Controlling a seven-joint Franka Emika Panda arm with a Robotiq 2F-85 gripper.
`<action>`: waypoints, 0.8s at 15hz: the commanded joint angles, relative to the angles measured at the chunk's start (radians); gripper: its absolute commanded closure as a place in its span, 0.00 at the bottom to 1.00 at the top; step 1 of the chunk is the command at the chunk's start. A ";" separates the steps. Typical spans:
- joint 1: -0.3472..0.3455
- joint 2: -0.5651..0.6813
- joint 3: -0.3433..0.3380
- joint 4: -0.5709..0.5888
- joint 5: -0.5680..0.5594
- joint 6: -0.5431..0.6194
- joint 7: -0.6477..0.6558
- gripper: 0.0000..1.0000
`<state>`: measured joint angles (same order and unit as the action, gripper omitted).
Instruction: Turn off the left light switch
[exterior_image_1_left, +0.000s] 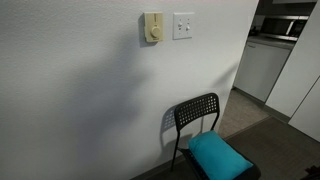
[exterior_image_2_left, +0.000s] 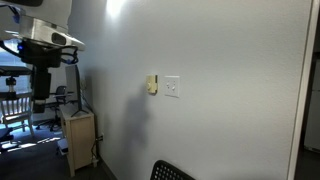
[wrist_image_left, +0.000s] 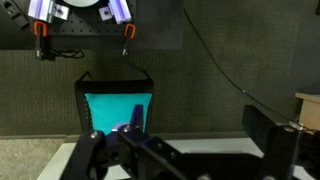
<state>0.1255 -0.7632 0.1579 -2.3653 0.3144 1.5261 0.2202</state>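
A white square wall plate (exterior_image_1_left: 183, 25) carries two small toggles, and the left light switch (exterior_image_1_left: 179, 25) is the left one. The plate also shows in an exterior view (exterior_image_2_left: 172, 87), with the left light switch (exterior_image_2_left: 169, 87) too small to read its position. My gripper (exterior_image_2_left: 40, 98) hangs from the arm well to the left of the plate, away from the wall. In the wrist view my gripper (wrist_image_left: 195, 140) is open, with nothing between its dark fingers (wrist_image_left: 270, 132). The switch plate is out of the wrist view.
A cream box with a round dial (exterior_image_1_left: 152, 27) sits just left of the plate. A black chair (exterior_image_1_left: 196, 113) with a teal cushion (exterior_image_1_left: 218, 155) stands below the plate against the wall. A wooden cabinet (exterior_image_2_left: 78, 135) stands near the arm.
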 joint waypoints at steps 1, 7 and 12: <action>-0.025 0.049 0.026 -0.011 -0.002 0.157 -0.027 0.00; -0.018 0.127 0.072 -0.025 -0.115 0.498 -0.026 0.00; -0.023 0.195 0.066 -0.018 -0.255 0.654 -0.026 0.00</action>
<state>0.1222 -0.6105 0.2259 -2.3880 0.1157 2.1112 0.2144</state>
